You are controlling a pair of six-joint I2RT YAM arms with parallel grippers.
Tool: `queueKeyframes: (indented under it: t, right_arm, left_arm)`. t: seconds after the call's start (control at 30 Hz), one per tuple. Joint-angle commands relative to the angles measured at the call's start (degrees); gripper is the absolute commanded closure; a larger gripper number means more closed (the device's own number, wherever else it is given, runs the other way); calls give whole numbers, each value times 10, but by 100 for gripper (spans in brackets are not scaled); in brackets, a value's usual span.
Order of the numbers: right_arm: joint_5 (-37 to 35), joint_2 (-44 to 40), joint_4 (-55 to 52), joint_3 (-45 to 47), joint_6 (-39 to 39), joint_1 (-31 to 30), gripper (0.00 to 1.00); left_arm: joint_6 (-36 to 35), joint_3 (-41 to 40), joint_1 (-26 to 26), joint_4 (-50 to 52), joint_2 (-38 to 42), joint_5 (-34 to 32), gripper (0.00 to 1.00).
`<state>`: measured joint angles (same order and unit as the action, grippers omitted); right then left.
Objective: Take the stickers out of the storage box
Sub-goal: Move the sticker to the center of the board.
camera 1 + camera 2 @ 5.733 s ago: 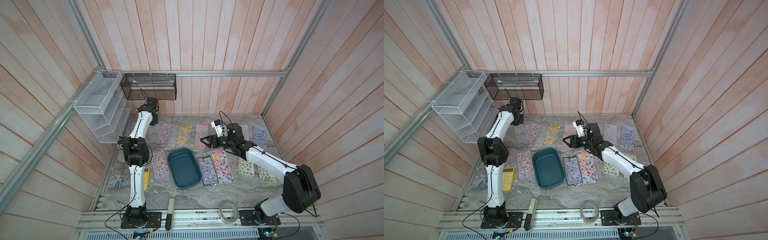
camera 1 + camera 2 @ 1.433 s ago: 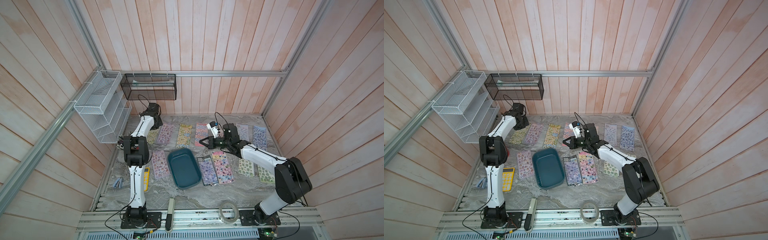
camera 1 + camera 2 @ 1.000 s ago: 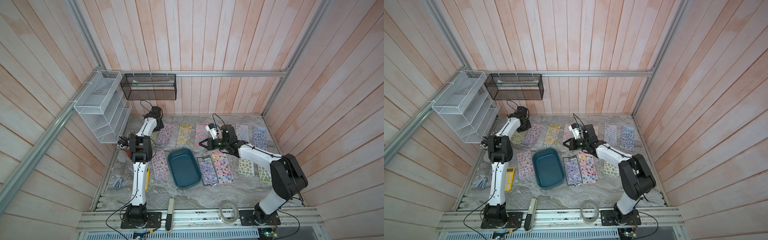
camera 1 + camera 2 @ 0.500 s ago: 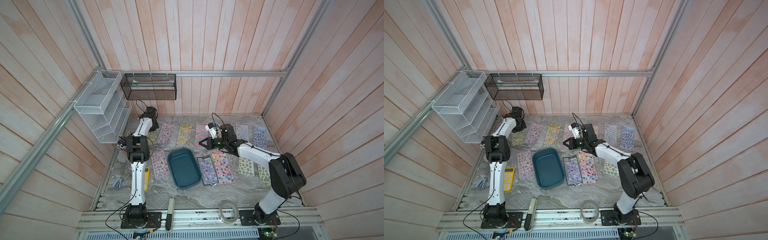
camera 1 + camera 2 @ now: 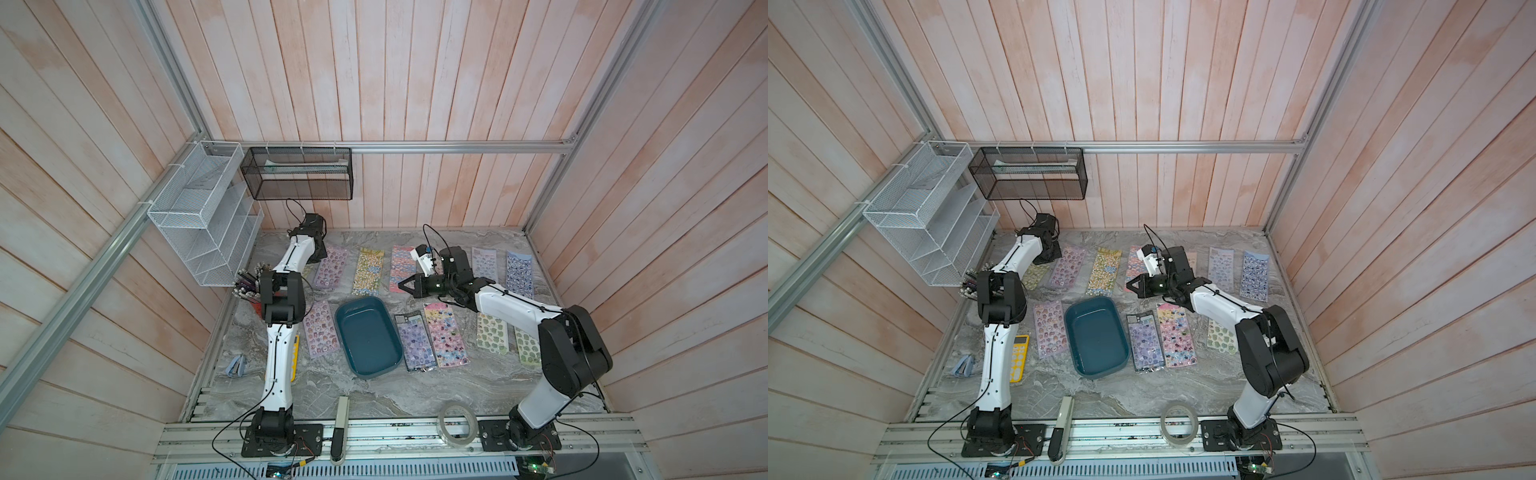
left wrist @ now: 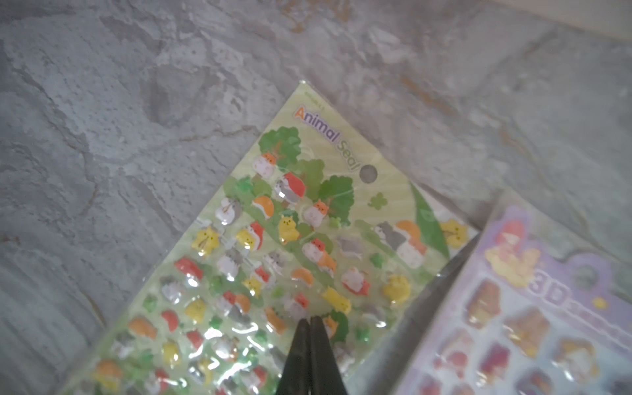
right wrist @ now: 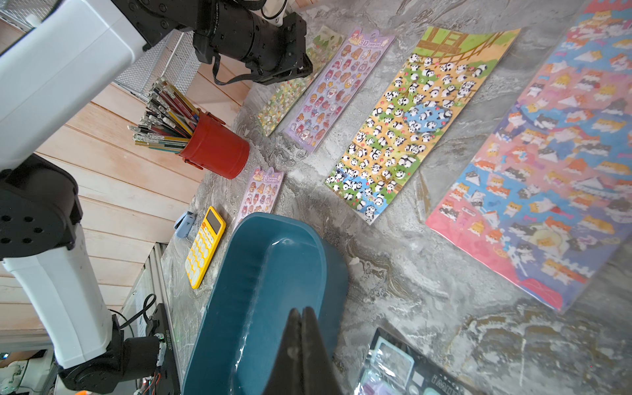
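Storage box (image 5: 368, 336) sat on the table (image 5: 374, 395), stickers (image 5: 444, 340) laid flat outside it on both sides. Left tool (image 6: 310, 321) closed, empty, over green sheet (image 6: 273, 239). Right tool (image 7: 301, 313) closed, empty, near box's far corner.

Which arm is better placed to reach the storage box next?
Probably right: the right hand hovers shut near the storage box; the left hand is over the far green sticker sheet.

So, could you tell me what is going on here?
The box is empty, and the stickers lie spread out on the table beside and beyond it. The left gripper is shut, its tips over the green sheet in the far corner; contact is unclear. The right gripper is shut and empty, above the table just beyond the box.
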<state>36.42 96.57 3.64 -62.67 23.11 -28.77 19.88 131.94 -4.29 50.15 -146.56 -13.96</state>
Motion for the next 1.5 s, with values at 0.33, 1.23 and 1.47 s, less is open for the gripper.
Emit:
queueKeyframes:
  t: [0.33,1.23,1.47]
  right_arm:
    - [-9,-48,-8,23,-10,2,100]
    - [-5,-3,-7,-7,-5,2,100]
    - [-6,-7,-10,-10,-7,3,100]
  left_arm:
    - [9,-55,32,-9,42,15,93]
    - [24,-13,67,-16,-22,37,94]
    - [22,-22,60,-20,8,38,88]
